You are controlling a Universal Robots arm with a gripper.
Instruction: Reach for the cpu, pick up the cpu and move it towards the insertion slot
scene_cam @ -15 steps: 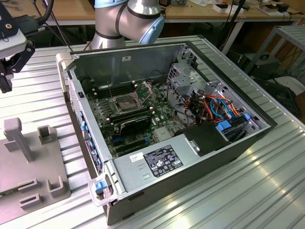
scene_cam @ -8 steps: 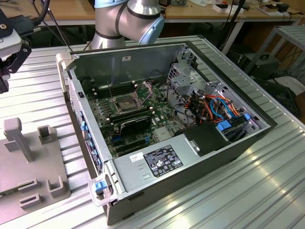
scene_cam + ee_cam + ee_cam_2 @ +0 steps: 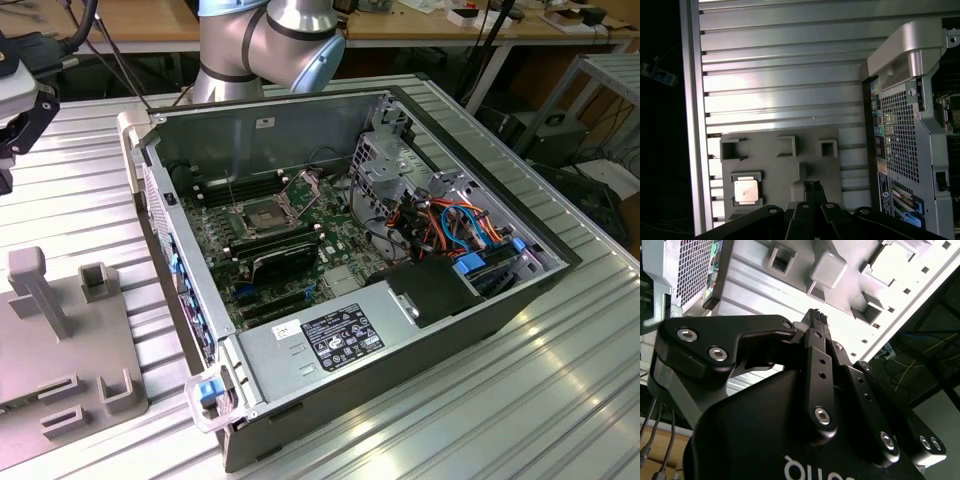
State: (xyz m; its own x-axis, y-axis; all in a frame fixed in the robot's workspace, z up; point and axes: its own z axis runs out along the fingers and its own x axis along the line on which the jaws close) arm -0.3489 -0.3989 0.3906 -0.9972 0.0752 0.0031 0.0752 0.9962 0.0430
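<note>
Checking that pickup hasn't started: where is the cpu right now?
In the first wrist view the cpu lies in a square recess of the grey fixture plate, beside the computer case.

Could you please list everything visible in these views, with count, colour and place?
cpu: one, silver-grey, seated in a recess of the fixture plate.
fixture plate: one, grey, on the table beside the computer case.
insertion slot: one, silvery frame with a dark centre, on the motherboard.
motherboard: one, green, inside the computer case.
computer case: one, grey metal, open, on the table.
cables: several, blue and orange, in the case at the exterior view's right.
table: one, silver, ribbed, under everything.
arm: one, silver and blue, behind the case.
pincer: one, black, shut, empty, apart from the cpu.
</note>
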